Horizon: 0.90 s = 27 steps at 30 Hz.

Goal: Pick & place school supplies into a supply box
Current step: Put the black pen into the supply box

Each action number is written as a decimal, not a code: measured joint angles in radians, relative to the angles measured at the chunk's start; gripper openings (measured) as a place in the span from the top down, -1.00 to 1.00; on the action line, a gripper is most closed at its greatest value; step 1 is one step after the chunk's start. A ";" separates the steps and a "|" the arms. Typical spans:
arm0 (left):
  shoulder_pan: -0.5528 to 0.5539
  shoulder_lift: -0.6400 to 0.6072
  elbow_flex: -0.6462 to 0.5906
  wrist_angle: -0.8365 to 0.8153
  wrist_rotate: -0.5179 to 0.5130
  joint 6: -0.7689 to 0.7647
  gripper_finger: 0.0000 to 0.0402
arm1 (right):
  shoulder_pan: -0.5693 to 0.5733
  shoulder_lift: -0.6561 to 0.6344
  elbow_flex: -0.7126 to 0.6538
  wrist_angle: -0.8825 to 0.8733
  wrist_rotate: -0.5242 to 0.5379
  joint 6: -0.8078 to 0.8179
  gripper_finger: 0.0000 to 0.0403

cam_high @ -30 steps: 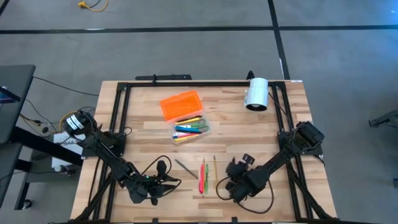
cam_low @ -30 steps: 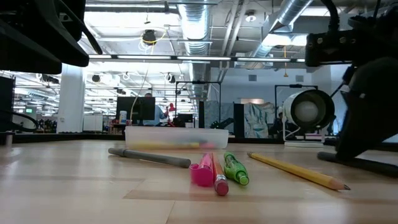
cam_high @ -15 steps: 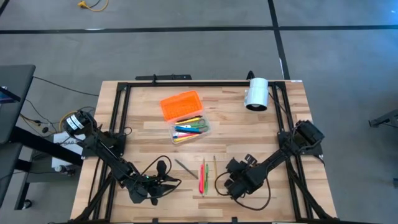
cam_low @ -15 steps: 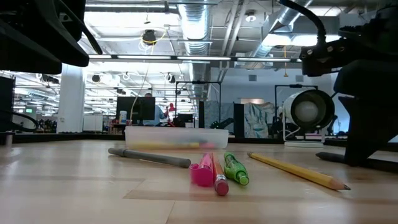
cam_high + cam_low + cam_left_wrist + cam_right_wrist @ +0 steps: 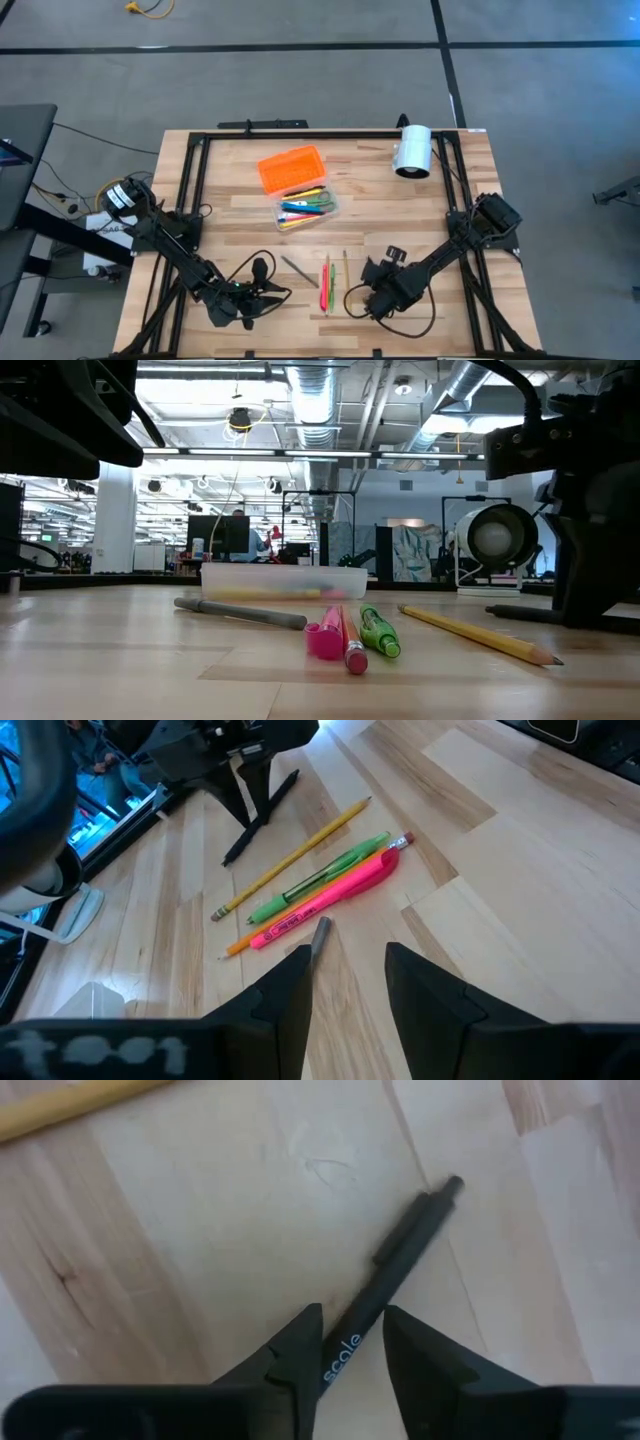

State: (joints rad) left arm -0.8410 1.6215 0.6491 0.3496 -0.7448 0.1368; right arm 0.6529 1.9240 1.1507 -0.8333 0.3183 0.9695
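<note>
A slim black plastic pen (image 5: 400, 1265) is straddled by the right gripper (image 5: 350, 1342), its fingers parted and seemingly not yet clamped, ready for pickup.

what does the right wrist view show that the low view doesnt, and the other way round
Only the right wrist view shows close up a black pen lying on the wood, with the right pincer straddling its near end, fingers open.

Only the low view shows the pink pen, the green pen, the grey pen and the clear supply box behind them.

Both show the black pen, the yellow pencil and the wooden table.
</note>
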 joint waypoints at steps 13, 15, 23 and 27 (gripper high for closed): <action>0.000 0.000 0.000 0.000 0.000 0.000 0.40 | 0.001 0.000 0.000 0.004 -0.006 -0.035 0.91; 0.000 0.000 0.000 0.000 0.000 0.000 0.40 | 0.001 0.000 0.000 0.004 -0.006 -0.036 0.93; 0.000 0.000 0.000 0.000 0.000 -0.001 0.40 | 0.001 0.000 -0.001 0.007 -0.006 -0.036 0.79; 0.000 0.000 0.000 0.000 0.000 -0.001 0.40 | 0.001 0.000 -0.001 0.014 -0.006 -0.036 0.76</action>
State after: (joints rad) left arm -0.8410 1.6215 0.6491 0.3497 -0.7448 0.1360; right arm 0.6540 1.9236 1.1493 -0.8191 0.3122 0.9337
